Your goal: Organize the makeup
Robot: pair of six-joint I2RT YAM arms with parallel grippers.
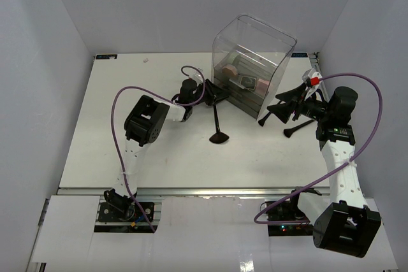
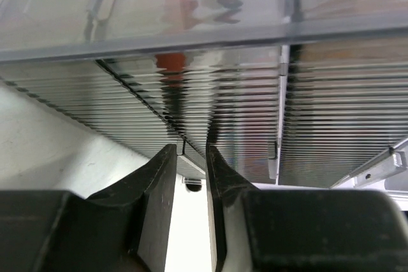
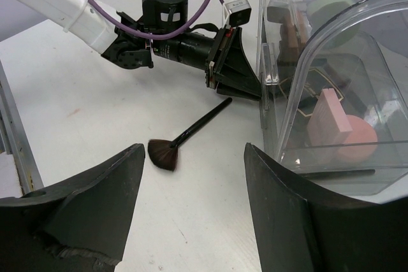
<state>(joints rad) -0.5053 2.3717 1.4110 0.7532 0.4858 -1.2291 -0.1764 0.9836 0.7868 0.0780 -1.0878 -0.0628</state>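
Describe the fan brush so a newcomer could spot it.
Start at the clear plastic box on the far side of the table. On the white top just in front of it lies the fan brush: a thin black handle ending in a flat, dark fan-shaped head. Unlike the pink cosmetics, it lies outside the box.

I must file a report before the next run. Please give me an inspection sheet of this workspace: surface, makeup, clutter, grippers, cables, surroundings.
Surface: white table, no spill seen.
Job's things: fan brush lies on the table beside the clear box; pink puff and other pieces are inside the box.
Clutter: nothing seen.
Grippers: left gripper has its jaws nearly together at the box's ribbed front, and whether it grips cannot be told; right gripper is open and holds nothing.
Cables: a purple cable loops along each arm, above the table.
Surroundings: plain walls on three sides.
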